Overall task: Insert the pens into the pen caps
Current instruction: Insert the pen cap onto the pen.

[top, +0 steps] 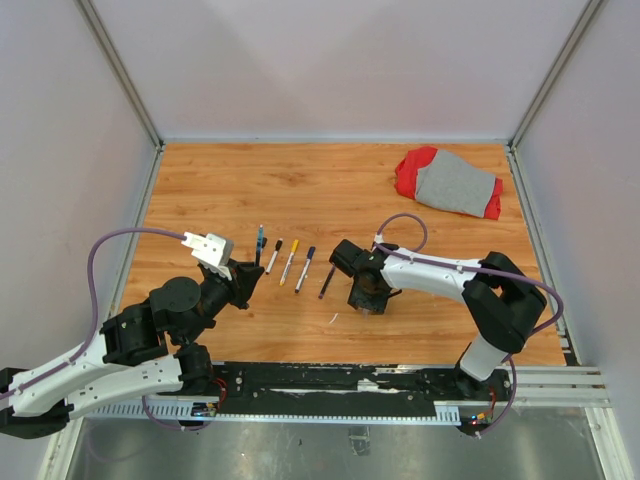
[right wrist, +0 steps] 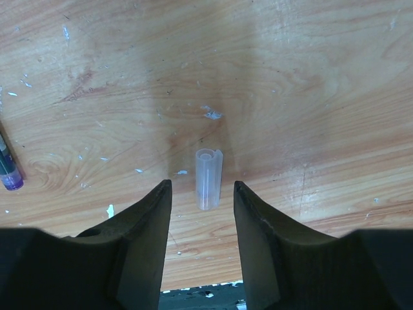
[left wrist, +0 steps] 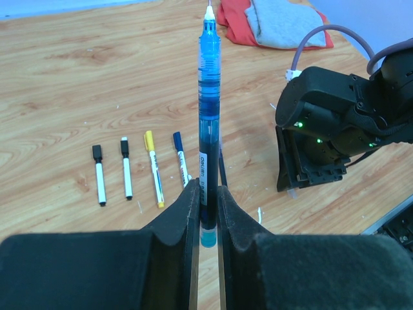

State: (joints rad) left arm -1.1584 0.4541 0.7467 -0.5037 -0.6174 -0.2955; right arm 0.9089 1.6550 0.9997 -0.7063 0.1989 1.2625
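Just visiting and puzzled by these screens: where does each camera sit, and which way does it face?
Top view: fixed above and behind the arms, looking down on the wooden table; both arms show.
Left wrist: on the left arm, facing forward across the table; its jaws show, shut on a blue see-through pen.
Right wrist: on the right arm, facing down; its open jaws flank a clear plastic cap.
Shared: top and left wrist both show the red-and-grey cloth.

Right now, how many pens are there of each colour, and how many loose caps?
White pens with black caps: 2
White pen with yellow cap: 1
White pen with dark blue cap: 1
Thin dark pen: 1
See-through blue pen in the left gripper: 1
Loose clear plastic cap: 1
Total: 7
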